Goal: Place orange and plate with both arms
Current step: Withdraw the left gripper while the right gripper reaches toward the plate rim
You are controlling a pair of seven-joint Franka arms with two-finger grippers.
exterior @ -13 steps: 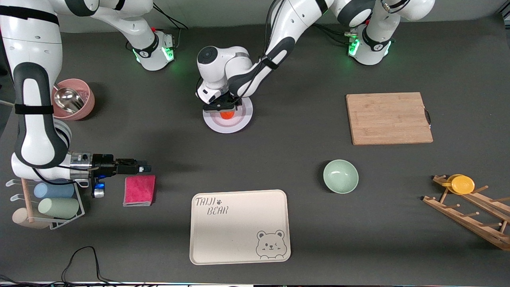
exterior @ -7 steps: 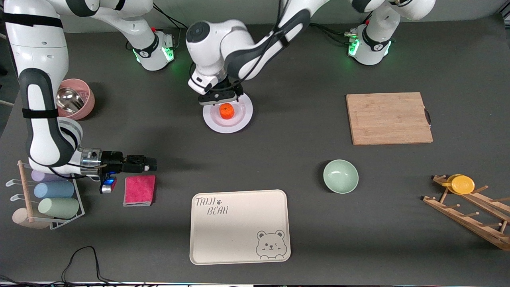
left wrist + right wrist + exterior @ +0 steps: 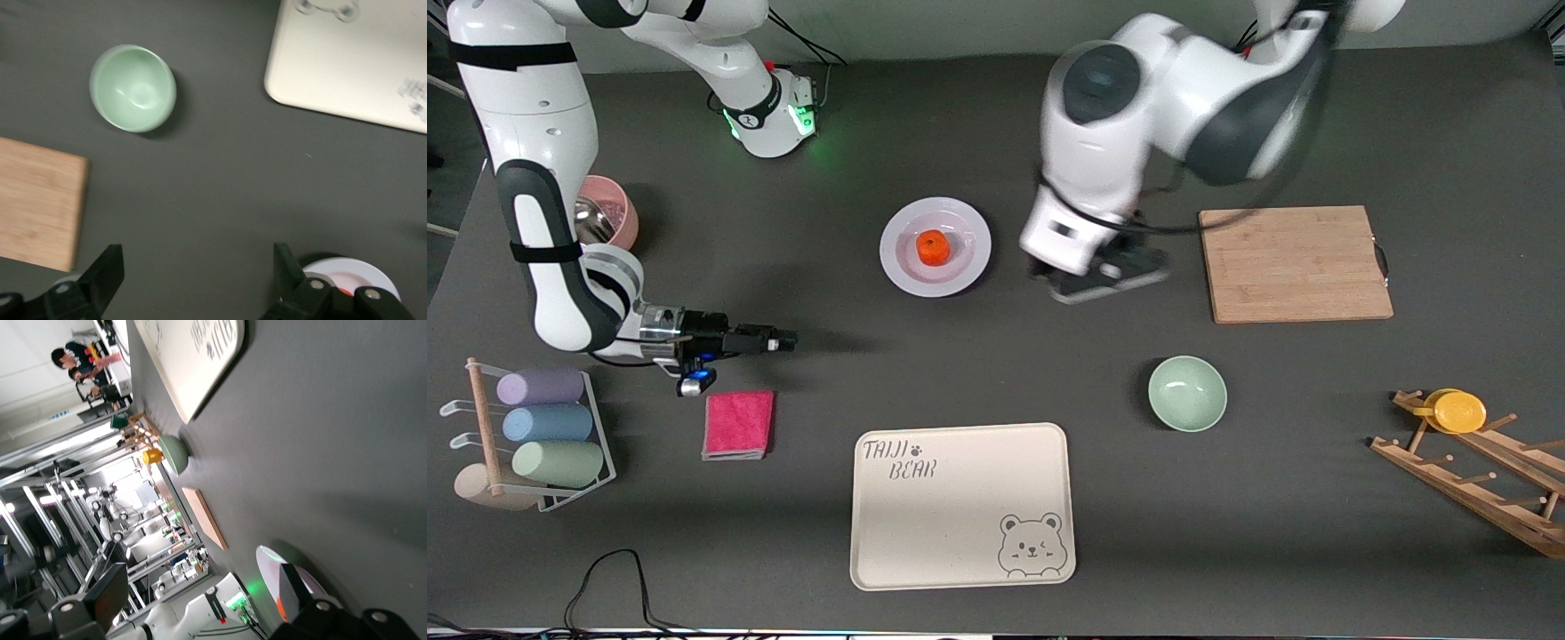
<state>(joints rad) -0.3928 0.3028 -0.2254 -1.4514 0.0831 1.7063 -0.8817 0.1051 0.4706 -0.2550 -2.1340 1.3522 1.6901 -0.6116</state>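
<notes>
1. Orange [image 3: 933, 247] sits in the shallow centre of the plate [image 3: 935, 246], a little above and left of the front frame's middle; no gripper touches either.
2. Left gripper [image 3: 1107, 277] hangs with its fingers [image 3: 109, 275] spread wide and empty, over bare table between the plate and the cutting board [image 3: 1294, 263], right of centre in the front frame.
3. In the left wrist view the green bowl [image 3: 133, 87] shows at the upper left, a corner of the bear tray [image 3: 353, 60] at the upper right, and a sliver of the plate at the lower right.
4. Right gripper [image 3: 781, 340] points sideways at the centre left of the front frame, fingers apart and holding nothing, low above the table just above the pink cloth [image 3: 738, 424].
5. Left arm reaches down from the upper right; right arm comes down the left edge past the pink bowl [image 3: 609, 213].
</notes>
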